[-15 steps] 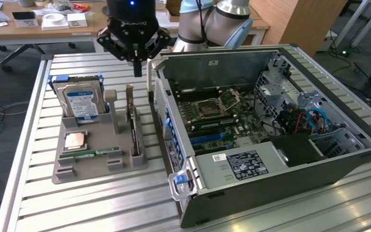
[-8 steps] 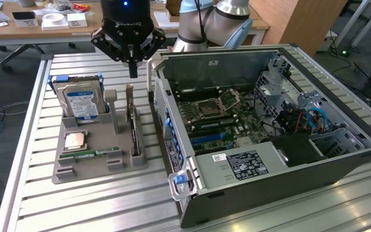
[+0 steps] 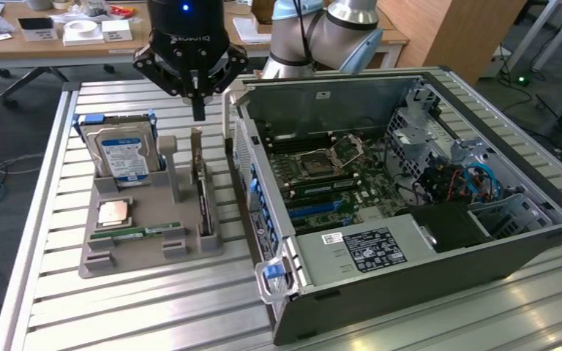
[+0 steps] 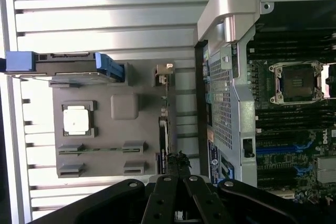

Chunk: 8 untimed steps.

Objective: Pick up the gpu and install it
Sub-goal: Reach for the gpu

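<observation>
Gpu (image 3: 201,186) stands on its long edge in a slot of the grey holder (image 3: 100,252), at 9 o'clock of the open computer case (image 3: 437,285) in the exterior view. Its long axis runs from 12 o'clock to 6 o'clock, roughly parallel to the near wall of the case, with the thin top edge facing up. A hard drive (image 3: 120,153) stands upright in the same holder at 10 o'clock of the card. The gripper (image 3: 199,111) hangs at 12 o'clock of the card, over its far end and clear of it, with a gap between the tips and the top edge. The fingers are drawn together into one narrow black point and hold nothing. They point straight down, and the grey arm (image 3: 335,29) rises behind them at 1 o'clock. The holder rests on the slatted table (image 3: 125,307).

From the wrist view the gpu (image 4: 163,124) shows edge-on as a thin dark line along the side of the holder (image 4: 113,135) nearest the case (image 4: 223,93). The gripper (image 4: 177,163) has its closed tips hanging clear above the end of the card away from the hard drive (image 4: 63,62), just to the case side of it. A square processor chip (image 4: 77,119) lies flat and a memory stick (image 4: 100,149) stands on its long edge in the holder.
</observation>
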Each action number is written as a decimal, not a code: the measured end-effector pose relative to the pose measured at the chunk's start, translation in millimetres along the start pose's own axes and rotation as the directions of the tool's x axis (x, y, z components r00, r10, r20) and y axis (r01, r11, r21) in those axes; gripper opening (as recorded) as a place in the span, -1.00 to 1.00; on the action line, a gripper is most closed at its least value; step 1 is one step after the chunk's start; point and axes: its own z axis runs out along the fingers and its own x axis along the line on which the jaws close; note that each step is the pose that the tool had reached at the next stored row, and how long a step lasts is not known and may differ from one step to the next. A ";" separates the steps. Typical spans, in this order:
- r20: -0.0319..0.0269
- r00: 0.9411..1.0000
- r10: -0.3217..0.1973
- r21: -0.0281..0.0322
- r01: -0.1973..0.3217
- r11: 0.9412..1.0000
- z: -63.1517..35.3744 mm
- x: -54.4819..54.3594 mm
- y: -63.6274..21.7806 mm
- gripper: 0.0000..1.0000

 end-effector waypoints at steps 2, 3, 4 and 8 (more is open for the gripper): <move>0.000 1.000 0.000 0.000 0.000 1.000 0.0 1.1 -0.2 -0.79; 0.000 1.000 0.000 0.000 0.000 1.000 0.0 1.6 -0.3 -0.79; 0.000 1.000 0.000 0.000 0.000 1.000 0.0 1.9 -0.3 -0.79; 0.000 1.000 0.000 0.000 0.000 1.000 -0.2 2.5 -2.9 -0.79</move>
